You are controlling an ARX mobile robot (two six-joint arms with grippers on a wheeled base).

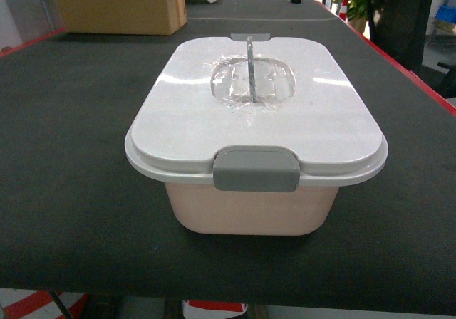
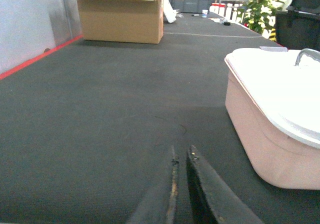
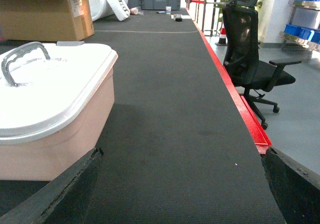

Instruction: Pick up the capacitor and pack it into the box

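Pink box (image 1: 249,208) at table (image 1: 64,191) centre, lid latched — left gripper (image 2: 181,156) clenched at nine o'clock; right gripper (image 3: 182,156) released at three o'clock.

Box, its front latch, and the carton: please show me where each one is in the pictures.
Box (image 1: 249,216): head view, on the pink front wall under the lid.
Front latch (image 1: 256,169): head view, on the middle of the grey clip.
Carton (image 2: 120,21): left wrist view, on its brown front side.

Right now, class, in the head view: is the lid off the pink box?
No. The white lid sits flat on the pink box, with the grey front latch folded down over its rim.
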